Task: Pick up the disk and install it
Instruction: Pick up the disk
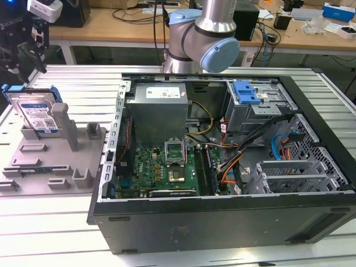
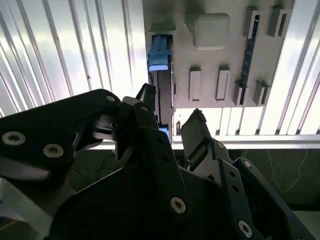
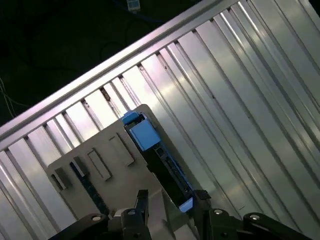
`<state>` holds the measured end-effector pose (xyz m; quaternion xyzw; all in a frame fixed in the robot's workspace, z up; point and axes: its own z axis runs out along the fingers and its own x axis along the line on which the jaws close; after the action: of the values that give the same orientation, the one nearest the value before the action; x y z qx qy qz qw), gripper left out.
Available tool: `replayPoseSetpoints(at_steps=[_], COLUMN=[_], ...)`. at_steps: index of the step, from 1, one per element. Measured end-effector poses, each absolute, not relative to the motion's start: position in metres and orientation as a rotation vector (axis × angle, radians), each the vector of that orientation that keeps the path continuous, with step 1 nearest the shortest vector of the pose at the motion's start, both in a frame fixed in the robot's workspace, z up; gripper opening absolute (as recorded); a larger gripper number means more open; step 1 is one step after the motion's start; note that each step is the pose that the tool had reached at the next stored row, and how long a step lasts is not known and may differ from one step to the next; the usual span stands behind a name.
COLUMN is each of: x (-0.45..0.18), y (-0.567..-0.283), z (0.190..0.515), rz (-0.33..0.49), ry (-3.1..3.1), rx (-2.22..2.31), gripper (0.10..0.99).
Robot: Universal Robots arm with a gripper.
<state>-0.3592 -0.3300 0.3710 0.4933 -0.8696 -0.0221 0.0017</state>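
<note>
We see the disk (image 1: 38, 114) at the exterior view's left, standing on edge in a slot of the grey fixture tray (image 1: 33, 161). Its label faces the camera and the blue bracket frames it. The tray sits on the slatted aluminium table (image 1: 55, 222), just beside the open computer case (image 1: 222, 222), which fills the centre and right of that frame.

The gripper (image 1: 29, 55) hangs in the upper left corner, directly above the disk and not touching it. In both wrist views the disk (image 2: 159, 60) (image 3: 150, 137) shows edge-on, lined up with the gap of the gripper (image 2: 170, 107) (image 3: 170, 197).

The jaws stand apart and hold nothing.

A smaller blue latch (image 1: 246, 92) sits on the drive cage inside the case, toward the upper right. The arm (image 1: 203, 39) is at top centre.
</note>
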Motion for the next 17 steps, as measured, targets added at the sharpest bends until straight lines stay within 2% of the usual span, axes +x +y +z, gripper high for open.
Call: replayPoseSetpoints(at_steps=[17], x=[-0.3593], y=[-0.3299], z=[0.3681], rz=[-0.058], ry=[-2.419], rx=[1.989], gripper=[0.482])
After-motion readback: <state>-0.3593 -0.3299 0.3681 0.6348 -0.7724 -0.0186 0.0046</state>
